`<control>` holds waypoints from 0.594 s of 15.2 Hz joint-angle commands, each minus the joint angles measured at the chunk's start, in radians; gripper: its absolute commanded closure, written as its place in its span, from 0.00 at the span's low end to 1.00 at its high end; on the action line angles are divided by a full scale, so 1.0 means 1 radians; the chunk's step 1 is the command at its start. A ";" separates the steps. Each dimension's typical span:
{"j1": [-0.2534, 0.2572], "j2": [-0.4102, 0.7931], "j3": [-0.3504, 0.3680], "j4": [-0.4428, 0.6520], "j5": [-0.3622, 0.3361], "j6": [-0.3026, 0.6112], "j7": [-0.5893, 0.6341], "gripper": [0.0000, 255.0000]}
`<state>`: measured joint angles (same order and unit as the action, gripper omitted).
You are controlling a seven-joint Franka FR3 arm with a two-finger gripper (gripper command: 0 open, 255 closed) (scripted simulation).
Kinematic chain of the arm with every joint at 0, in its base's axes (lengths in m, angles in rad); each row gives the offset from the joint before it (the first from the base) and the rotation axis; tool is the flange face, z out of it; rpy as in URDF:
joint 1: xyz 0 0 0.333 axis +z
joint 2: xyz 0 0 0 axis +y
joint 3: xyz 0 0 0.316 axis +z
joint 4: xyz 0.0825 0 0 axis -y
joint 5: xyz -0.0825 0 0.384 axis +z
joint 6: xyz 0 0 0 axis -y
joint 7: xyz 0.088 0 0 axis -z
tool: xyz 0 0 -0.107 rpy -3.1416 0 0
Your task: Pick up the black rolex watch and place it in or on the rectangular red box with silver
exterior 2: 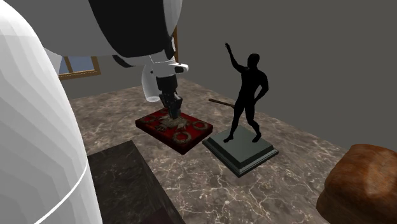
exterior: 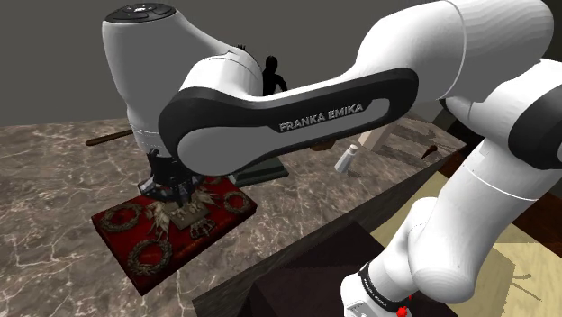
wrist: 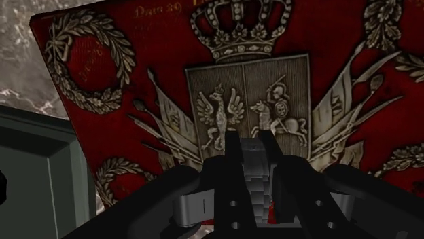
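Observation:
A flat rectangular red box (exterior: pixel 135 236) with a silver coat of arms and wreaths lies on the marble table, also seen as the red box (exterior 2: pixel 191 130) and the red box (wrist: pixel 102 61). My gripper (exterior: pixel 176 193) hangs straight down over the middle of its lid. In the wrist view the gripper (wrist: pixel 250 163) is shut on the watch (wrist: pixel 253 178), a dark watch with a grey link band, clasped between the fingers (wrist: pixel 232 153) just over the silver crest. The gripper (exterior 2: pixel 170 109) stands low over the box; whether the watch touches the lid I cannot tell.
A black statue of a man (exterior 2: pixel 249 89) on a grey-green plinth (exterior 2: pixel 242 151) stands close beside the box. A white bottle-like thing (exterior: pixel 348 158) and a brown stick (exterior: pixel 108 138) lie farther off. A brown rounded thing (exterior 2: pixel 362 184) sits at the table's near corner.

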<state>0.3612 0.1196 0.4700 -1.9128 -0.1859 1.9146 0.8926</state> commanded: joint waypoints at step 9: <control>0.000 0.001 0.000 -0.003 -0.001 0.004 0.001 0.00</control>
<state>0.3614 0.1208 0.4699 -1.9157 -0.1868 1.9189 0.8937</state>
